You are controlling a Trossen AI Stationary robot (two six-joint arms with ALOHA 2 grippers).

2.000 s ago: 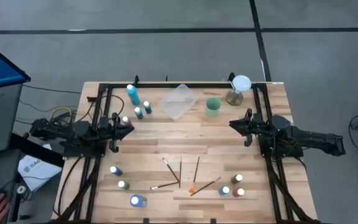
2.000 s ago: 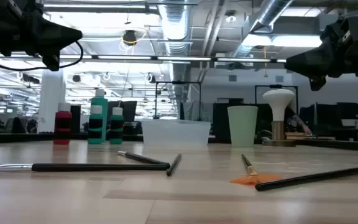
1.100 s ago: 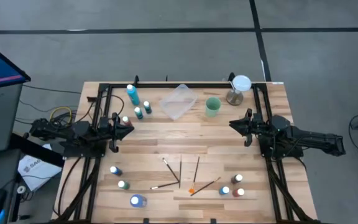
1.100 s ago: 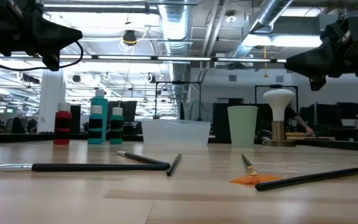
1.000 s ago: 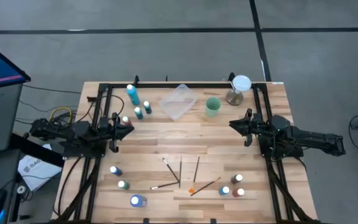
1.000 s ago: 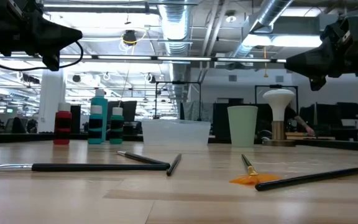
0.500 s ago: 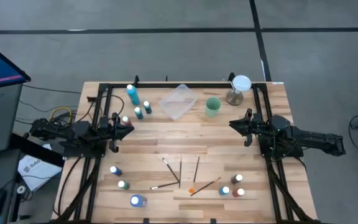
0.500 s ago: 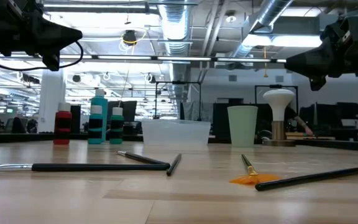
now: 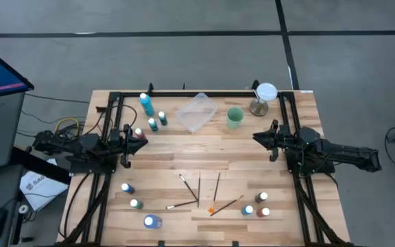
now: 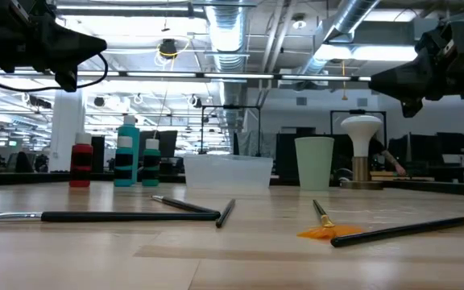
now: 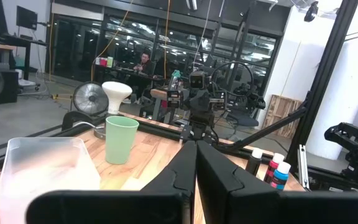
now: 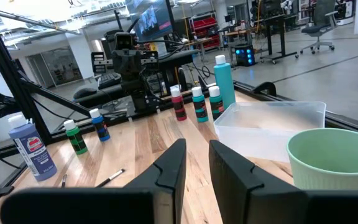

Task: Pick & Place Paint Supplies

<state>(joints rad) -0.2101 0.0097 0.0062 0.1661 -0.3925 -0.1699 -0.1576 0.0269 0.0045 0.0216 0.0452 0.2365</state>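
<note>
Ten white-capped paint bottles stood on the table (image 9: 252, 147), in three groups. Far-left group, 4: a tall teal bottle (image 9: 146, 104), two small teal ones (image 9: 162, 117) (image 9: 153, 124), and a red bottle (image 9: 138, 132) nearest the left gripper (image 9: 143, 138). Near-left group, 3: a blue bottle (image 9: 127, 187), a green bottle (image 9: 136, 204) and a big blue bottle (image 9: 151, 221) lying closest to the near edge. Near-right group, 3: one w/ a dark body (image 9: 261, 197), a blue one (image 9: 247, 210), a red one (image 9: 262, 213). Paintbrushes: abt 5, scattered mid-table near the front btw the two near groups, some crossing; one has an orange tip (image 9: 226, 205), another lay left of it (image 9: 199, 188). Containers: clear plastic tray (image 9: 197, 112) at the far middle, nothing visible inside; pale green cup (image 9: 235, 118) just right of it, upright, also showing nothing inside in the right wrist view. A white-topped stand-like object (image 9: 263, 97) sat at the far-right corner. Left gripper hung above the table's left side, fingers pressed together, holding nothing. Right gripper (image 9: 258, 136) hung above the right side, fingers a little apart, nothing btw them. All supplies lay on the bare wood, none in tray or cup.
</note>
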